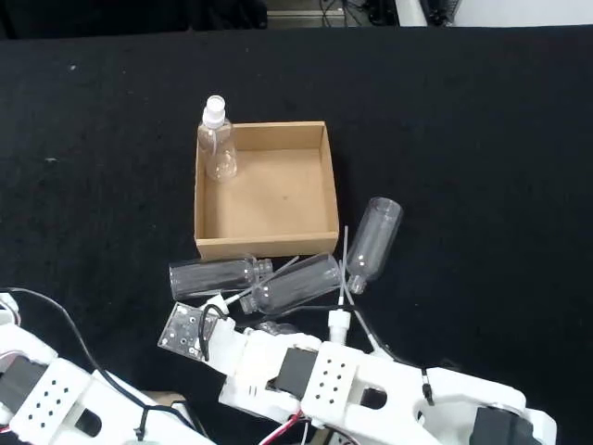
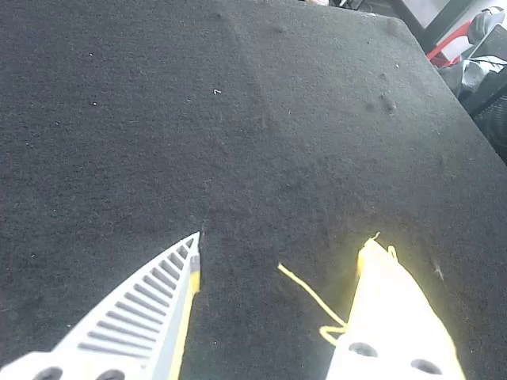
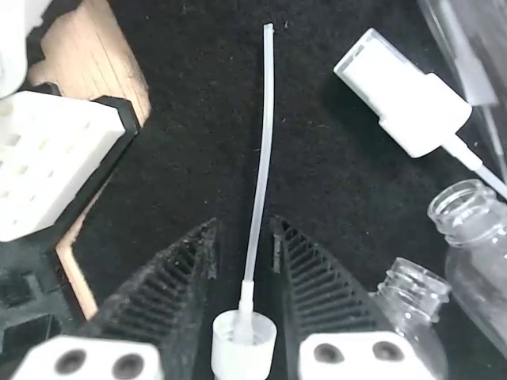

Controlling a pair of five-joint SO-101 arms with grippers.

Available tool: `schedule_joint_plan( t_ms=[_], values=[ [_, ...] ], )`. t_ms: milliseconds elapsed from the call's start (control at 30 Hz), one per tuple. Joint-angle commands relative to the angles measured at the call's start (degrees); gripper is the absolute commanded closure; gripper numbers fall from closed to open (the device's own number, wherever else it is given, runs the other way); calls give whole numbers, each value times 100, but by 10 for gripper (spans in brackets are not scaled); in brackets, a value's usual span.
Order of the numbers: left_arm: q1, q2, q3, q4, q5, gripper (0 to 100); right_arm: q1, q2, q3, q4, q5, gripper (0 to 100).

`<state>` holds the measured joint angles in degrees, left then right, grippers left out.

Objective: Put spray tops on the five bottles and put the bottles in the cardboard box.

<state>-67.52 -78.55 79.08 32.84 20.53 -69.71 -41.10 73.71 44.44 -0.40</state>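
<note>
Now, right hand clamped on spray top, cap deep between jaws, tube pointing outward.

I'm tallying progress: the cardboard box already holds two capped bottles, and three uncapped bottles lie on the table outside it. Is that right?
Not quite. The high view shows only one capped bottle in the cardboard box, standing in a far corner, not two. The rest is off too: four uncapped bottles lie on the table outside it.
</note>
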Motion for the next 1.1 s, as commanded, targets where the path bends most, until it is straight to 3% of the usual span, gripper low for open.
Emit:
schedule_joint_plan(
  t_ms=[0,333,833,1067],
  values=[
    [-57,0,-48,-97,18,775,185,251,-84,-9,18,904],
    [-57,0,-40,-97,18,775,229,1270,-655,149,26,925],
    [-57,0,-31,-114,18,775,229,110,-295,378,53,925],
    [-57,0,-40,-97,18,775,211,488,-259,141,62,924]
  ],
)
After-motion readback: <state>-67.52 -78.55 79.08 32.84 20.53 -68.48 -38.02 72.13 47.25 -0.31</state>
